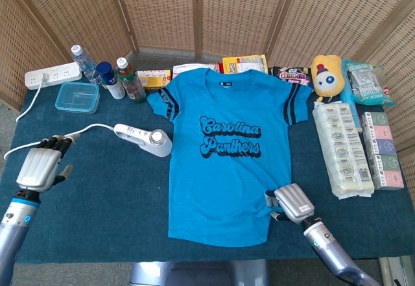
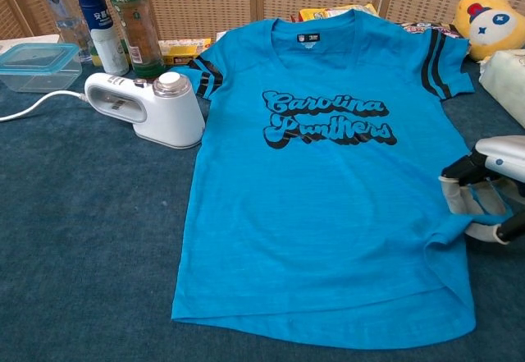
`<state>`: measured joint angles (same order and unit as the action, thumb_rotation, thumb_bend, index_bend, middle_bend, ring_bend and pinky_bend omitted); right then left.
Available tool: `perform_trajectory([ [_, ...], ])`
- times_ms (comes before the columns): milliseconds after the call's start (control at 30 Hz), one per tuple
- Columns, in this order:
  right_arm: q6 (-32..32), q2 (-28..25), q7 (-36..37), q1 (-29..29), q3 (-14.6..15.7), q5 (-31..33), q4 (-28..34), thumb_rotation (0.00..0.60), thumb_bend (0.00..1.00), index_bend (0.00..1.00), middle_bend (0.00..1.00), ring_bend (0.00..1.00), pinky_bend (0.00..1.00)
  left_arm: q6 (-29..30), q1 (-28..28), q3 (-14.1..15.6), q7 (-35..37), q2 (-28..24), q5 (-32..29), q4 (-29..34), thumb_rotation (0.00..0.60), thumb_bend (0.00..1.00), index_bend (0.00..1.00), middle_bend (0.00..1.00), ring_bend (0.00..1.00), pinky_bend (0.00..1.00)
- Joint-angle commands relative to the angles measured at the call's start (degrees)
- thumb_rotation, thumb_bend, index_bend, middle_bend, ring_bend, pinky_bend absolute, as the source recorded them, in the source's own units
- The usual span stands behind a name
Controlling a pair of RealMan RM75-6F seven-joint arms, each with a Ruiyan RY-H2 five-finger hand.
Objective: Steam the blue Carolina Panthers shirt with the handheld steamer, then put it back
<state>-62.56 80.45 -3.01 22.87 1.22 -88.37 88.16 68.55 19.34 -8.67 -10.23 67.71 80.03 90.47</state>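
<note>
The right hand [image 2: 484, 198] pinches the side hem of the blue shirt [image 1: 224, 163], which lies flat beside it. The left hand [image 1: 42, 166] hovers with fingers apart, empty; beyond it the white cord [image 1: 61, 133] leads to the steamer [image 1: 146, 139], with bottles [image 1: 120, 78] behind.

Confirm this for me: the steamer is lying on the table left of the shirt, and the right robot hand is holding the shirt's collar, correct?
Not quite. The steamer does lie on the table left of the shirt, but the right robot hand is holding the shirt's side edge near the bottom hem, not the collar. The chest view shows the fabric bunched up in its fingers there.
</note>
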Motion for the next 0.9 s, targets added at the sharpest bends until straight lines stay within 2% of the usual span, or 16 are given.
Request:
perform_trajectory([
  [33, -0.1, -0.2, 0.1, 0.0, -0.1, 0.1, 0.3, 0.6, 0.53, 0.71, 0.67, 0.7, 0.85, -3.7, 3.5, -1.5, -1.3, 3.3, -2.1, -3.7, 0.577, 0.35, 0.14, 0.32, 0.22, 0.28],
  [333, 0.3, -0.4, -1.3, 0.3, -0.6, 1.3, 0.8, 0.6, 0.54, 0.71, 0.67, 0.7, 0.85, -11.2, 10.8, -3.5, 1.0, 11.3, -4.8, -15.3, 0.576, 0.35, 0.14, 0.32, 0.22, 0.28],
  [767, 1.2, -0.5, -1.6, 0.9, -1.1, 2.8, 0.4, 0.6, 0.54, 0.72, 0.68, 0.71, 0.85, -16.0, 20.3, -3.6, 8.0, 23.4, -1.6, -32.9, 0.576, 0.35, 0.14, 0.32, 0.22, 0.28],
  [900, 1.2, -0.6, -1.4, 1.0, -1.1, 3.1, 0.5, 0.6, 0.54, 0.72, 0.68, 0.71, 0.85, -16.0, 22.0, -3.3, 10.2, 25.8, -0.6, -36.2, 0.573, 0.35, 0.14, 0.32, 0.22, 0.28],
])
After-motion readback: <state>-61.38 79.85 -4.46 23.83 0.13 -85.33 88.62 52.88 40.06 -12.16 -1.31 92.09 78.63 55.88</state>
